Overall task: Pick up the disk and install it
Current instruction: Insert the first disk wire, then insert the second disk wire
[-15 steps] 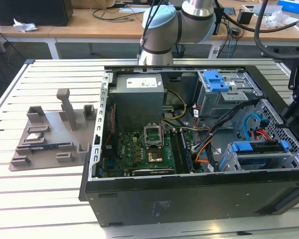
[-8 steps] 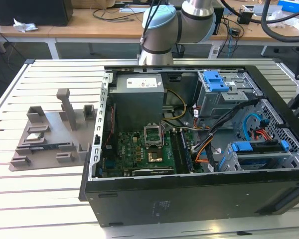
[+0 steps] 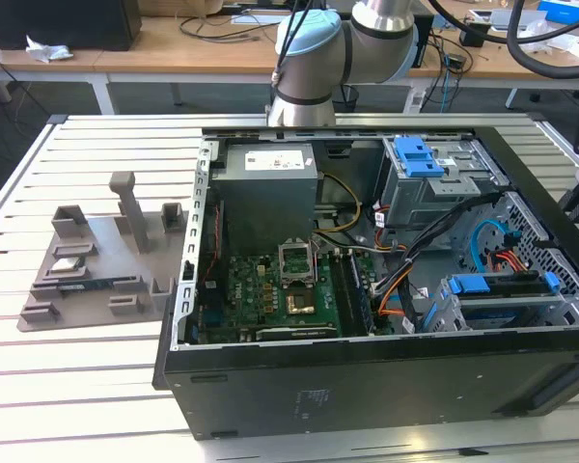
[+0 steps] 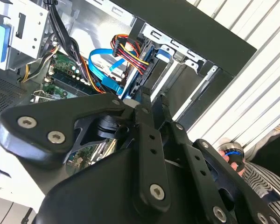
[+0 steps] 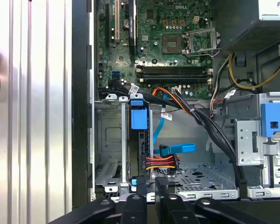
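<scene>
The disk [image 3: 502, 286] sits on edge in the lower drive bay of the open computer case [image 3: 367, 386], at the exterior view's right. Its blue rail tab [image 5: 139, 116] lines up with the bay frame, and its dark edge [image 4: 139, 74] runs down toward my fingers. My gripper [image 3: 571, 198] hangs above the case's right wall, over the disk's outer end. In both wrist views the gripper [image 5: 148, 183] [image 4: 151, 95] is shut, its black fingertips [image 5: 134, 186] close together with nothing between them.
Blue and orange-red cables [image 5: 170, 161] lie beside the disk. A metal drive cage with a blue latch [image 3: 417, 154] stands behind, the motherboard [image 3: 270, 299] to its left. A grey fixture [image 3: 96, 260] rests on the slatted table. A person's hand [image 4: 233, 154] is near the case.
</scene>
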`<state>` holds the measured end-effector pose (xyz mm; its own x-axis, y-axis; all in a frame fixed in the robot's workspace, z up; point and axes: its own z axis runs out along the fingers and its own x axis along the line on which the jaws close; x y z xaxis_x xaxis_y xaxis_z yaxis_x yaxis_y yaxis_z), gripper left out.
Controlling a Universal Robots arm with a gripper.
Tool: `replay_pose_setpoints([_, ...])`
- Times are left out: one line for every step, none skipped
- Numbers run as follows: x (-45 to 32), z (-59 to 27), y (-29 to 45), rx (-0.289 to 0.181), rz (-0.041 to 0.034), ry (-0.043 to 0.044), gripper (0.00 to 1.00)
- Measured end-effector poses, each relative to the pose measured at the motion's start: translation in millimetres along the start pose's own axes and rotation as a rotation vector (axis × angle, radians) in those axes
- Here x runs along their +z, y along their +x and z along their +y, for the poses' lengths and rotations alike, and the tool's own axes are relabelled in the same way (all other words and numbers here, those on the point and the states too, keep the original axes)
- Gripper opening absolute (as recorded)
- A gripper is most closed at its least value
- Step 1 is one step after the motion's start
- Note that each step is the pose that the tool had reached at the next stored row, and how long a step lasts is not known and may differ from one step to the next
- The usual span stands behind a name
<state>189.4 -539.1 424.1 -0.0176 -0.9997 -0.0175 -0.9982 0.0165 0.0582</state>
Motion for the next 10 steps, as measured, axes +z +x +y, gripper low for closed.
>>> replay_pose_setpoints([0.0, 0.0, 0.0, 0.000, 0.0000, 0.0000, 0.16])
replay_pose_setpoints([0.0, 0.0, 0.0, 0.000, 0.0000, 0.0001, 0.11])
replay_pose_setpoints([-0.1, 0.0, 0.0, 0.000, 0.0000, 0.0001, 0.11])
replay_pose_setpoints([-0.1, 0.0, 0.0, 0.000, 0.0000, 0.0001, 0.11])
replay_pose_setpoints([-0.1, 0.0, 0.0, 0.000, 0.0000, 0.0000, 0.11])
replay_pose_setpoints([-0.2, 0.0, 0.0, 0.000, -0.0001, 0.0000, 0.11])
replay_pose_setpoints([-0.2, 0.0, 0.0, 0.000, -0.0001, 0.0000, 0.11])
replay_pose_setpoints([-0.3, 0.0, 0.0, 0.000, 0.0000, 0.0000, 0.11])
replay_pose_setpoints([-0.4, 0.1, 0.0, 0.000, 0.0001, 0.0001, 0.11])
replay_pose_setpoints([0.2, 2.3, -1.1, 0.000, 0.0000, 0.0000, 0.11])
